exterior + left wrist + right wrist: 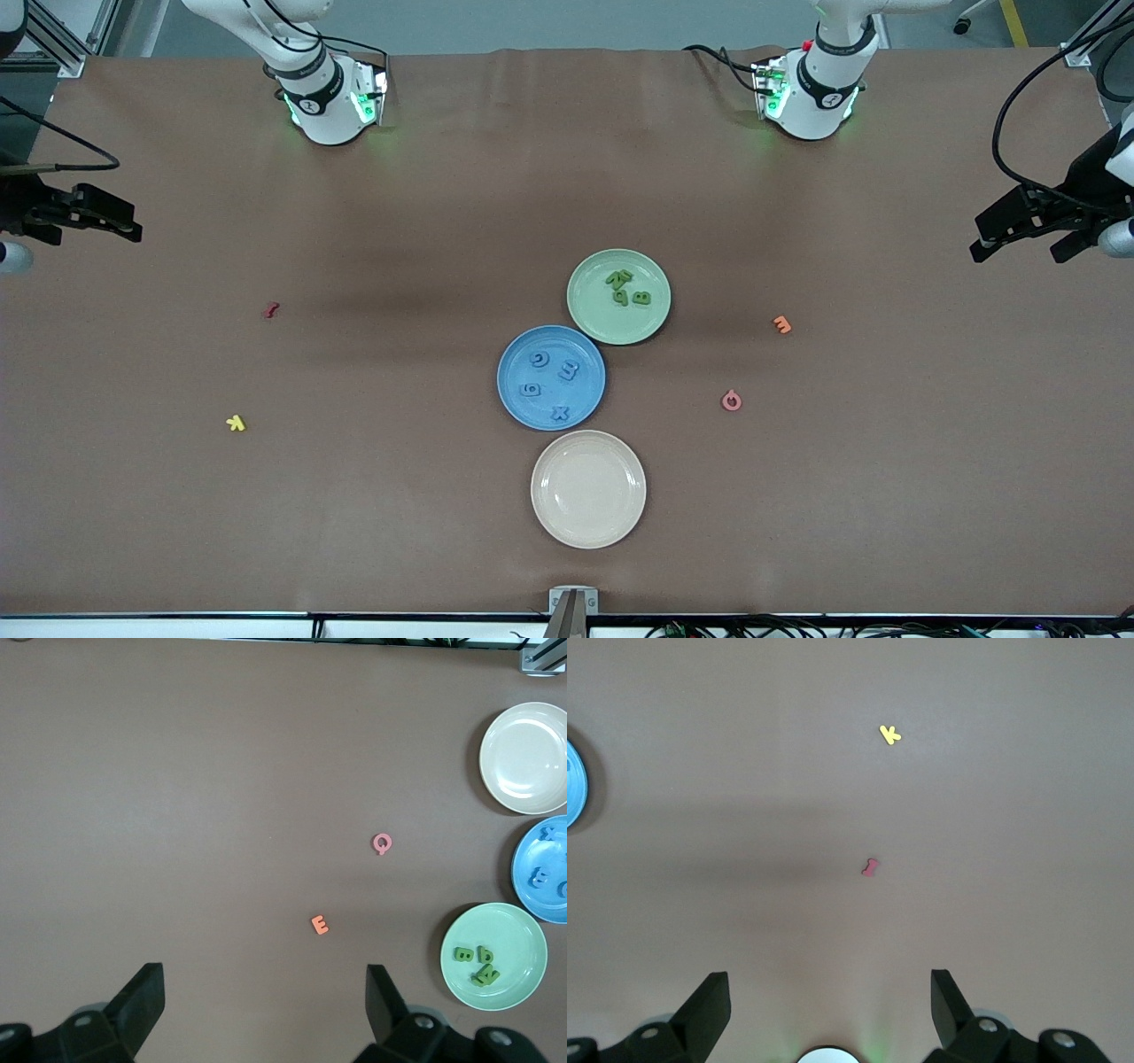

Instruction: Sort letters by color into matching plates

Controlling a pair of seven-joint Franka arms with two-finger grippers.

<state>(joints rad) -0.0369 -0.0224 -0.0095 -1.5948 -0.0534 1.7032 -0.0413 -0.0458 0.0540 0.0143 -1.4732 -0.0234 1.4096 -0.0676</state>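
Your left gripper (1028, 232) and right gripper (111, 221) hang released, empty, at the frame's side edges.

Lab: table-mounted robot arms (319, 97)

A: What colours are the plates and letters?
B: Green letters (627, 288) on a pale green plate (592, 310), blue letters (553, 379) on a blue plate (514, 399) — plus a cream plate (588, 489).
A: The desk?
B: Plain brown desk (354, 496).
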